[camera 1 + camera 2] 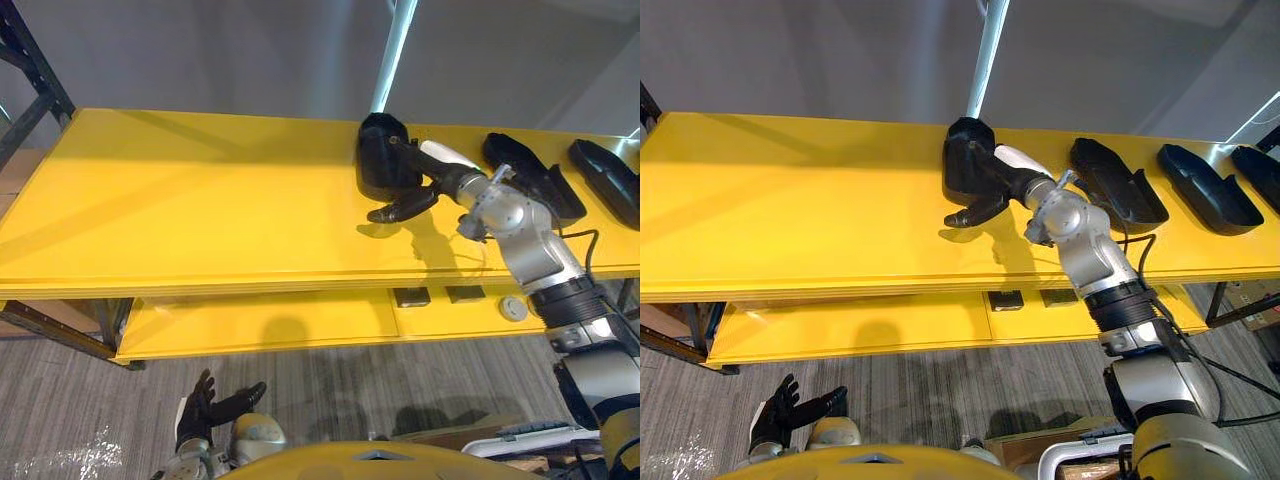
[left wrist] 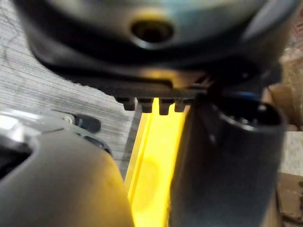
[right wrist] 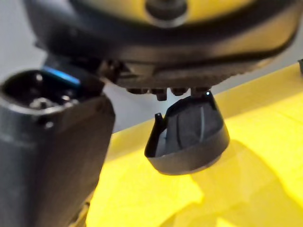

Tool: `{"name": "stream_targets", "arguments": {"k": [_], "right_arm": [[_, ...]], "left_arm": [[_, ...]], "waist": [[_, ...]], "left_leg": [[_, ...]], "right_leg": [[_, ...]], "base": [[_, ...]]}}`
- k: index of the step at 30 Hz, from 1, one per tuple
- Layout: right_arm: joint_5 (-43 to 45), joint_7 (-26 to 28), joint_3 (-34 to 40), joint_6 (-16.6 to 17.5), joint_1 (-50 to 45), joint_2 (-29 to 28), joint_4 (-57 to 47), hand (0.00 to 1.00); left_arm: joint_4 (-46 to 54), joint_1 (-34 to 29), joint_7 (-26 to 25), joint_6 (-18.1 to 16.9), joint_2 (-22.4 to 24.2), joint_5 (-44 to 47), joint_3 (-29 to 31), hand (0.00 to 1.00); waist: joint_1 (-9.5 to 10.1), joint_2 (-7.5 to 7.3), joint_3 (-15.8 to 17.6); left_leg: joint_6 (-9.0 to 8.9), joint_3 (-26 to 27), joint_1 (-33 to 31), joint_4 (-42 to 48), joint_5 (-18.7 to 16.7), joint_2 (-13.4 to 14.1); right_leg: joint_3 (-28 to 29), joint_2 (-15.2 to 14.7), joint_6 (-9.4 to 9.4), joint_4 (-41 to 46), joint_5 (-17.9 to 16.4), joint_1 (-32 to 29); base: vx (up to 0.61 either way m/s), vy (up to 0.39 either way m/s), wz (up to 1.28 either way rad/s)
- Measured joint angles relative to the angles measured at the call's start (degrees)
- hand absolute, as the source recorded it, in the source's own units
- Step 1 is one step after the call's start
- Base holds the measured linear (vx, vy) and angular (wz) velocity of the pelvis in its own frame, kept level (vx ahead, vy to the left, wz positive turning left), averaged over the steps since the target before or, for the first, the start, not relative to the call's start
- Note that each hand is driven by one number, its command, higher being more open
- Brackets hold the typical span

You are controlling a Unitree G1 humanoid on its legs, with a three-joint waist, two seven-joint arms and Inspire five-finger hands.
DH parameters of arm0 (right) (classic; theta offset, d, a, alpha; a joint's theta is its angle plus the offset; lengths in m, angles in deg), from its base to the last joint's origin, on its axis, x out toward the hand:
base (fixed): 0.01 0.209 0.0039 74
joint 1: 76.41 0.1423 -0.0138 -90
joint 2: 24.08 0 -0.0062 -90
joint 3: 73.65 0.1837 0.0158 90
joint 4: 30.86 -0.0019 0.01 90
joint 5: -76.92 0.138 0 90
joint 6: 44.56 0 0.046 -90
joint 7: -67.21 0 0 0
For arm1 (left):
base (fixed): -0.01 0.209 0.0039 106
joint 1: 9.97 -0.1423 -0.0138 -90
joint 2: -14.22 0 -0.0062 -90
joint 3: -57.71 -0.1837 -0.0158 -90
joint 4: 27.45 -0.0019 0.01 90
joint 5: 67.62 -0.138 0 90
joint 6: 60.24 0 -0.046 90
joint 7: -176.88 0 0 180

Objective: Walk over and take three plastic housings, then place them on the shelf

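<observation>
R hand [image 1: 418, 188] against black housing [image 1: 380, 150] on yellow shelf [image 1: 200, 200], grip hidden so can't tell, L hand [image 1: 200, 405] low, fingers relaxed

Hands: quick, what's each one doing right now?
Left hand: open, holding nothing.
Right hand: looks open, fingers fairly straight beside the black housing on the yellow shelf.

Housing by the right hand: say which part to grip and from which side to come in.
Grip the housing by its thin wall near the top edge, coming from the right, where the right hand is. It lies on the yellow shelf with its hollow side facing up, so fingers could probably slip inside, thumb outside.
</observation>
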Motion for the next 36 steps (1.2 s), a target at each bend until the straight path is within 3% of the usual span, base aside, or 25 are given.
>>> {"name": "stream_targets", "arguments": {"k": [7,10,19,26,32,36], "right_arm": [[-1.09,9.14,0.80,-0.57,-2.34,2.59,-2.50,1.00],[-1.18,9.84,0.63,-0.46,-2.61,3.09,-2.24,1.00],[-3.59,6.74,-5.98,7.08,2.84,4.75,9.51,1.00],[-5.69,-0.67,-8.60,12.01,8.89,4.74,13.77,1.00],[-5.78,-1.82,-9.75,13.24,9.96,4.58,13.72,1.00],[-5.79,0.31,-11.02,13.09,9.97,4.55,13.90,1.00]], "left_arm": [[1.20,-1.03,-0.21,0.08,2.55,0.02,1.68,1.00],[1.26,-0.93,-0.12,0.08,2.73,0.02,1.62,1.00],[1.15,-0.49,-0.03,1.01,2.74,0.12,1.45,1.00],[1.08,0.21,0.05,1.11,1.88,0.25,-0.09,1.00],[1.04,0.36,0.12,1.12,1.63,0.26,-0.54,1.00],[0.94,0.35,0.38,1.12,1.55,0.24,-0.54,1.00]], "waist": [[-1.05,1.04,-1.48],[-1.23,1.25,-1.64],[-0.27,1.09,-2.51],[1.32,1.10,-2.53],[2.34,1.06,-2.56],[2.36,1.06,-2.56]], "left_leg": [[-0.11,0.35,0.03,-0.01,-0.13,-0.05],[-0.10,0.34,0.07,-0.01,-0.13,0.01],[-0.02,-0.29,0.08,-0.01,-0.06,0.05],[0.04,-1.53,-0.14,-0.02,-0.01,-0.04],[0.12,-2.20,-0.25,-0.02,0.07,-0.16],[0.11,-2.22,-0.26,-0.02,0.08,-0.14]], "right_leg": [[0.38,-0.14,0.07,0.03,0.05,-0.24],[0.39,-0.08,0.01,0.03,0.06,-0.23],[-0.21,0.03,-0.09,-0.04,0.16,0.65],[-1.33,0.10,-0.12,-0.07,0.12,1.01],[-2.05,0.09,-0.16,-0.07,0.07,1.39],[-2.08,0.11,-0.18,-0.07,0.06,1.39]], "base": [[0.01,0.005,-0.02],[0.00,0.000,0.00],[0.00,0.001,0.02],[-0.01,0.009,0.07],[0.00,0.010,0.05],[0.00,0.000,0.00]]}}
